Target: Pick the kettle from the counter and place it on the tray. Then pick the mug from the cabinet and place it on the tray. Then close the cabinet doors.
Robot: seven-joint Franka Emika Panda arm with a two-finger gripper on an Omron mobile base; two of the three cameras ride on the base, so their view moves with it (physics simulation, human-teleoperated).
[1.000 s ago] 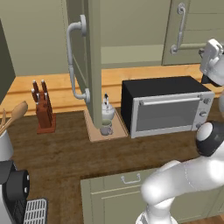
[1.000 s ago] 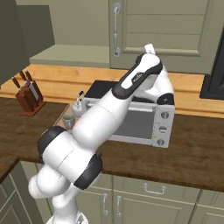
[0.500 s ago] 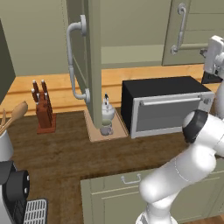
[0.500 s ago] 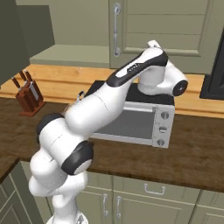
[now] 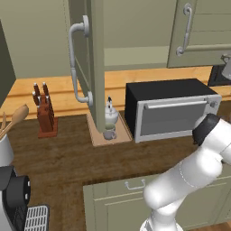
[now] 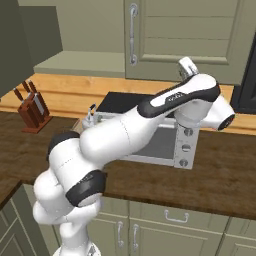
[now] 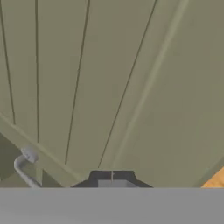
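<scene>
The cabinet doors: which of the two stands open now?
The left cabinet door, beside the kettle, stands open, edge-on to the left base view. The right door above the microwave lies flat, closed.

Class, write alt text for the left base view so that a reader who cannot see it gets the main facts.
A white kettle and a grey mug stand on a tan tray on a dark wood counter, beside a black microwave. An open olive cabinet door hangs above the tray, and a knife block stands to its left.

White kettle (image 5: 110, 117) and mug (image 5: 108, 134) on tray (image 5: 97, 135)
</scene>
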